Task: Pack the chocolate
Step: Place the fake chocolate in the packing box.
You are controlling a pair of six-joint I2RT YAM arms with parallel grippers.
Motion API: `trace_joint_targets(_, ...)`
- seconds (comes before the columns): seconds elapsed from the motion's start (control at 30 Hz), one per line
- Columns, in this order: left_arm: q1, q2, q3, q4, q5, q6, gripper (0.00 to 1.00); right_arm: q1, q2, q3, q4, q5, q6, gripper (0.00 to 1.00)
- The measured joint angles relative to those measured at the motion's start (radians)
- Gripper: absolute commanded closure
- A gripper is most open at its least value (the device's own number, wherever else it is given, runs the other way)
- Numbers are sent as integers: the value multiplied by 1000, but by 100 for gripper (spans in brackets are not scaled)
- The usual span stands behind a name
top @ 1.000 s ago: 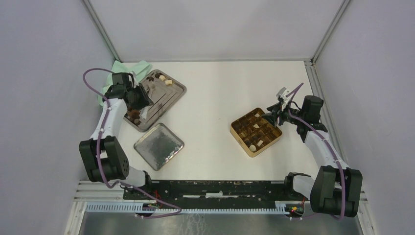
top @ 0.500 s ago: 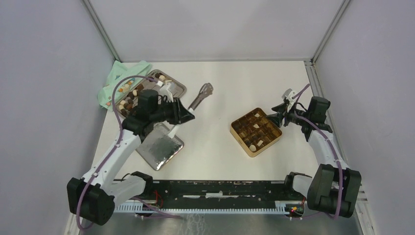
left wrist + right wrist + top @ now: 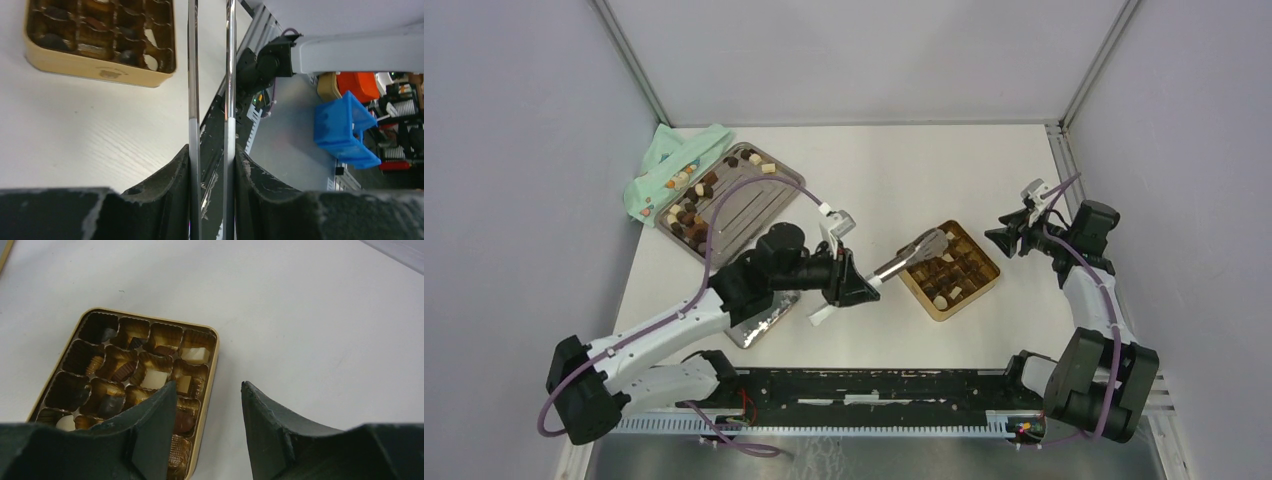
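Note:
My left gripper (image 3: 862, 284) is shut on a pair of metal tongs (image 3: 912, 255), whose two blades (image 3: 193, 75) run between its fingers (image 3: 172, 170). The tong tips reach over the back-left part of the gold square tin (image 3: 972, 287); I cannot tell whether they hold a piece. Chocolate (image 3: 155, 378) in brown and cream pieces sits in the tin's cups (image 3: 214, 365). More chocolate (image 3: 686, 208) lies on a metal tray at the back left. My right gripper (image 3: 1003, 238) stands open and empty just right of the tin, its fingers (image 3: 150, 420) apart over the bare table.
A mint-green bag (image 3: 664, 165) lies at the back left beside the chocolate tray (image 3: 759, 195). A second metal tray (image 3: 764, 312) lies partly under my left arm. Frame rails line the table's near edge (image 3: 874, 385) and right side.
My left arm has swung from the back-left tray across to the tin, carrying the tongs. My right gripper has drawn back to the right, away from the tin.

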Motion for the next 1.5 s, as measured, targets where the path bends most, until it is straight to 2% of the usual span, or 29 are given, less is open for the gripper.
trace_joint_targets(0.23, -185, 133, 3, 64, -82, 2, 98, -27, 0, -1, 25, 19, 29, 44)
trace_joint_targets(0.53, -298, 354, 100, 61, -185, 31, 98, -33, 6, -1, 36, 26, 40, 44)
trace_joint_targets(0.87, -327, 570, 261, 23, -299, 77, 98, -35, 14, -1, 38, 27, 43, 44)
trace_joint_targets(1.1, -327, 664, 345, -45, -372, 100, 95, -35, 16, -1, 38, 27, 43, 44)
trace_joint_targets(1.2, -327, 691, 370, -64, -386, 111, 91, -35, 18, -1, 38, 27, 44, 44)
trace_joint_targets(1.4, -330, 725, 399, -82, -395, 121, 70, -35, 19, -1, 38, 26, 48, 44)
trace_joint_targets(1.5, -333, 730, 410, -94, -404, 121, 63, -35, 19, -1, 38, 26, 50, 44)
